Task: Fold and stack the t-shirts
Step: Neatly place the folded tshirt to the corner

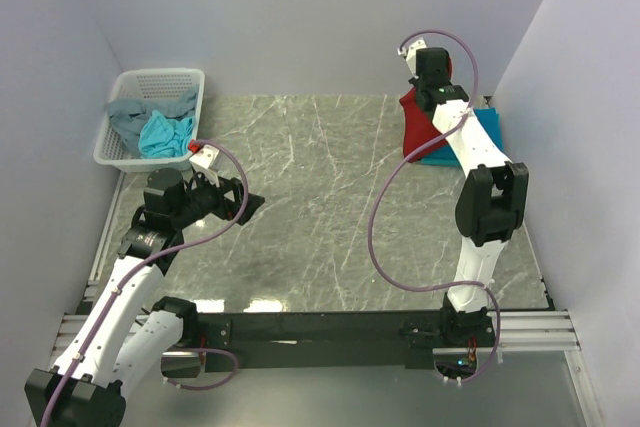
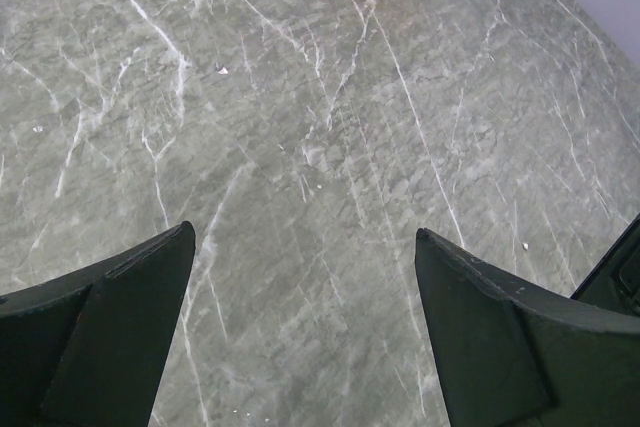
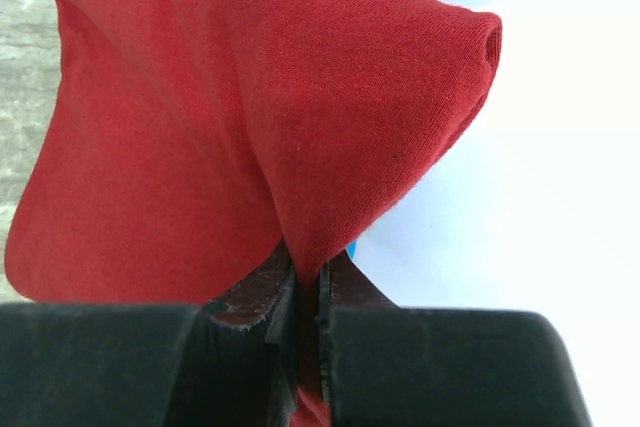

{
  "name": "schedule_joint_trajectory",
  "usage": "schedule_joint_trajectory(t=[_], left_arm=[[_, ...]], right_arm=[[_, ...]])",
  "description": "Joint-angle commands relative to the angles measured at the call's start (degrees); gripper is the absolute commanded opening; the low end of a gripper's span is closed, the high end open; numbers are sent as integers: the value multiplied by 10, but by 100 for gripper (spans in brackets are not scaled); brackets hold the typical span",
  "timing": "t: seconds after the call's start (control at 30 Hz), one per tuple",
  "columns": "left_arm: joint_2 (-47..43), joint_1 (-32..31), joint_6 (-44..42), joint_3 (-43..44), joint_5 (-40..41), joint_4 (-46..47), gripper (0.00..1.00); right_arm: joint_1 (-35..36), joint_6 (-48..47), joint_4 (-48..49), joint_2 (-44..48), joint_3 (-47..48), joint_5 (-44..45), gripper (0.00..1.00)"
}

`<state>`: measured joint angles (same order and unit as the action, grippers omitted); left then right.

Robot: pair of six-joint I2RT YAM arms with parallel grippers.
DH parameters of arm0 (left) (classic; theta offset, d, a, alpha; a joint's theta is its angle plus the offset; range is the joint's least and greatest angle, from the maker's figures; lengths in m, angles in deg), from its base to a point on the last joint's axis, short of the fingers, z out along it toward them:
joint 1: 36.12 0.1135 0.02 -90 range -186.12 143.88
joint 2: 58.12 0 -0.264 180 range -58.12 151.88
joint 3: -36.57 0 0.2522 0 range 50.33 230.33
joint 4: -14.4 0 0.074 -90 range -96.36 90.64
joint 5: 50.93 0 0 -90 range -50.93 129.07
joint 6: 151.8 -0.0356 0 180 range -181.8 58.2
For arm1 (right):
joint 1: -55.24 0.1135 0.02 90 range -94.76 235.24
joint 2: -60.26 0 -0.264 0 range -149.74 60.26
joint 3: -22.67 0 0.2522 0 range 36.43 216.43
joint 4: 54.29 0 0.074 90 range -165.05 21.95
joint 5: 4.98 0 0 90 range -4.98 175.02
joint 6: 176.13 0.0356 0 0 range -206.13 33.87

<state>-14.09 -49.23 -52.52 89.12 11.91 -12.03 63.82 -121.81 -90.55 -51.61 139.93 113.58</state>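
right gripper (image 3: 312, 269) clamped on red t-shirt (image 3: 200, 127), left gripper (image 2: 305, 232) spread wide above table (image 2: 300, 97)

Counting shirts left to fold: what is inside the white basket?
A grey t-shirt and a light turquoise t-shirt lie bunched in the basket; anything beneath them is covered.

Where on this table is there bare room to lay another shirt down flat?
The wide middle of the table is bare, from the white basket at far left to the red shirt and teal shirt at far right. Crowded: the far-right corner, where the right fingers pinch the red shirt, and the near-left, where the open left fingers hover.
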Motion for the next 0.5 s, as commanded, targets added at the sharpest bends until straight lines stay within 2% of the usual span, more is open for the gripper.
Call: schedule_joint_trajectory(t=[0.0, 0.47], left_arm=[[-4, 1, -1, -3, -9, 25, 96], [-7, 1, -3, -3, -11, 25, 96]], right_arm=[[-1, 4, 16, 50, 34, -2, 0], [-1, 1, 13, 83, 36, -3, 0]])
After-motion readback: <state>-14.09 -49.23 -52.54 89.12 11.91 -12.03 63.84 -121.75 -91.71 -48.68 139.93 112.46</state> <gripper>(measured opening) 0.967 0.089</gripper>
